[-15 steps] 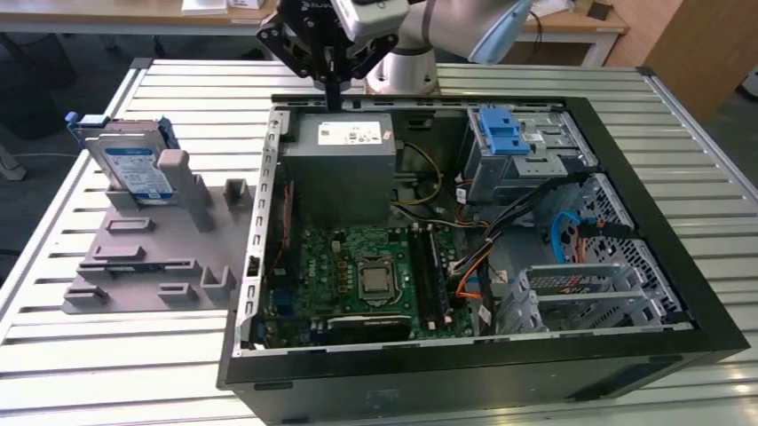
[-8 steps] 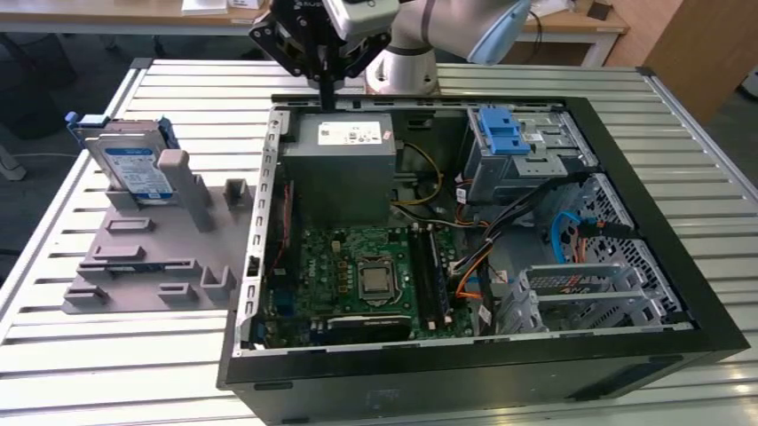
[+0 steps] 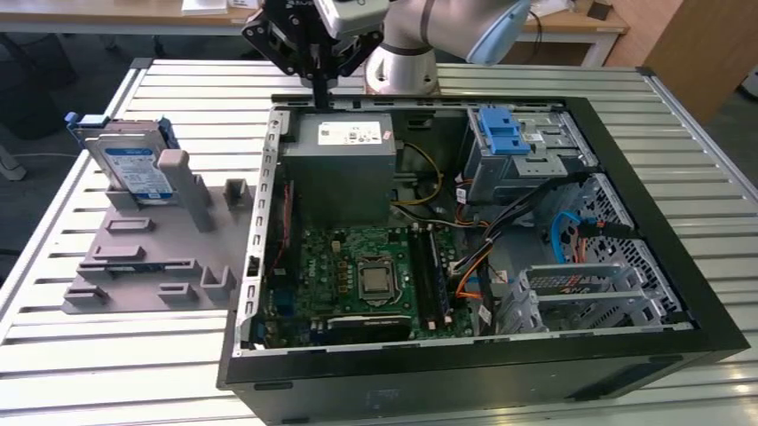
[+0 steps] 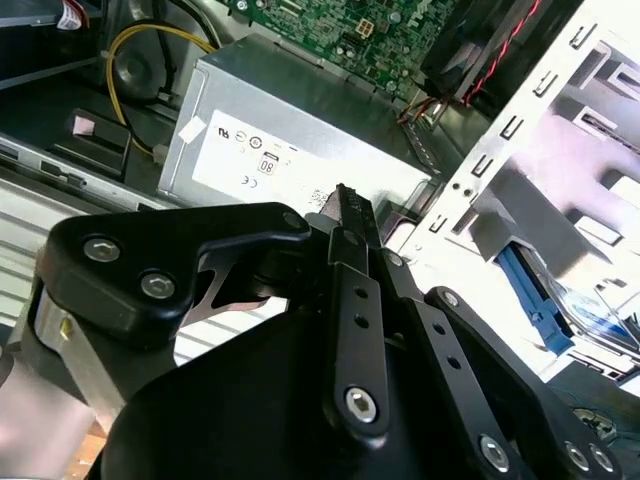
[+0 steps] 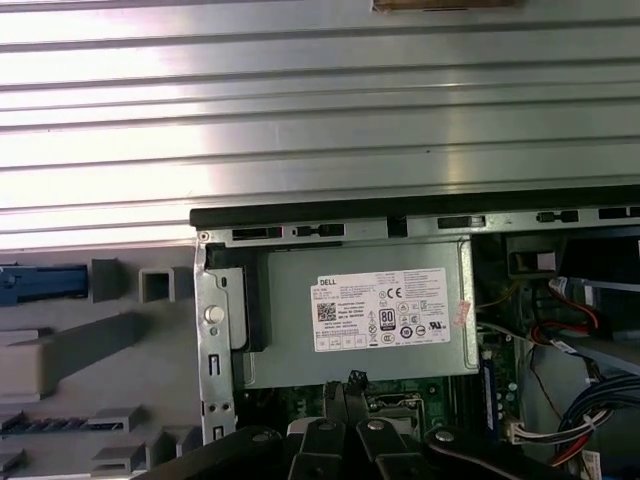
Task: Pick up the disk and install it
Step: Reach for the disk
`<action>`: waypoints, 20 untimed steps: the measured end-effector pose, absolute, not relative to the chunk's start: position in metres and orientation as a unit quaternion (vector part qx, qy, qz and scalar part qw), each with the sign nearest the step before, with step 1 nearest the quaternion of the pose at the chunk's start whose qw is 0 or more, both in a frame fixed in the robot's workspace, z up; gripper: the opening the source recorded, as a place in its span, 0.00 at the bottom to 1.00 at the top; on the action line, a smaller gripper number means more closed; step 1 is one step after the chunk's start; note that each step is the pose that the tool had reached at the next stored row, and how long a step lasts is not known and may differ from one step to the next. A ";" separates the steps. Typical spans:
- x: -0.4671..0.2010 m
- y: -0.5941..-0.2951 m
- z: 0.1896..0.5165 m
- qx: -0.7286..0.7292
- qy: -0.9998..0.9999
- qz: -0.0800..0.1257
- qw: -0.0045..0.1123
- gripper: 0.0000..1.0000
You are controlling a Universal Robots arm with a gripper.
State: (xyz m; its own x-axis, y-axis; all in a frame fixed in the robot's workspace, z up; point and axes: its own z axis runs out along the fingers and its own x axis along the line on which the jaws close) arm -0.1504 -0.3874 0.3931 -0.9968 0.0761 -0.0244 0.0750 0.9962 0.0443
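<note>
While a slatted metal tabletop [image 3: 95, 355] carries the open black computer case [image 3: 474, 373], a silver, blue-railed disk [image 3: 128, 169] is stood upright in the grey fixture [image 3: 142, 257] beside it. The black gripper [image 3: 319, 99], fingers together and empty, is held above the case's rear edge.

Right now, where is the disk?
In the exterior view, the disk stands upright in the grey holder on the exterior view's left, outside the open computer case.
</note>
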 end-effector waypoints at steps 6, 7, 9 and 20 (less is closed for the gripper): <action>-0.155 -0.386 0.393 0.038 0.999 0.022 0.013 0.11; -0.156 -0.386 0.393 0.038 0.999 0.022 0.013 0.11; -0.158 -0.385 0.393 0.038 0.999 0.022 0.013 0.11; -0.165 -0.383 0.393 0.038 0.999 0.022 0.013 0.11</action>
